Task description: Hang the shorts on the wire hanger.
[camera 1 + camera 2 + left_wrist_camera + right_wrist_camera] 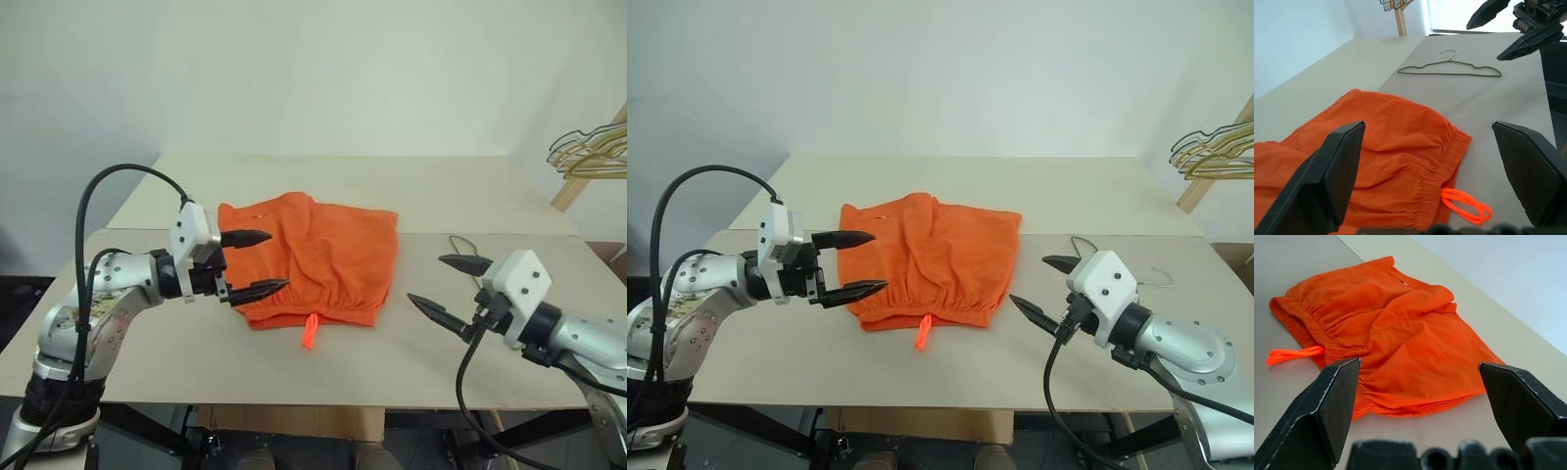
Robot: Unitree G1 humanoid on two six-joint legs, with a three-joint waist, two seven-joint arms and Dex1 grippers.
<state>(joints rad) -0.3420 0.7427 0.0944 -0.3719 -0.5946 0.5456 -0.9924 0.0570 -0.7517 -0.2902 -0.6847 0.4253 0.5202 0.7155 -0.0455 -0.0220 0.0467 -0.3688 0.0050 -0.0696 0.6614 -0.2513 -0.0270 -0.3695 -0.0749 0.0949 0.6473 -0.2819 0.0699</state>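
The beige tabletop stands before a plain white wall. The orange shorts lie flat on it, between my left gripper and right gripper, both with fingers wide and empty. The wire hanger lies beside the shorts. A bunch of hangers hangs at the right.

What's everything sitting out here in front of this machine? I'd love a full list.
shorts: one pair, bright orange, flat on the middle of the table, waistband and drawstring toward the robot.
wire hanger: one, thin grey-green, flat on the table beside the shorts, on the robot's right.
bunch of hangers: several, gold and pale wire, hung on a wooden post at the far right.
table: one, beige, under the shorts and the wire hanger.
left end effector: one, black fingers, open, at the shorts' left edge.
right end effector: one, black fingers, open, right of the shorts.
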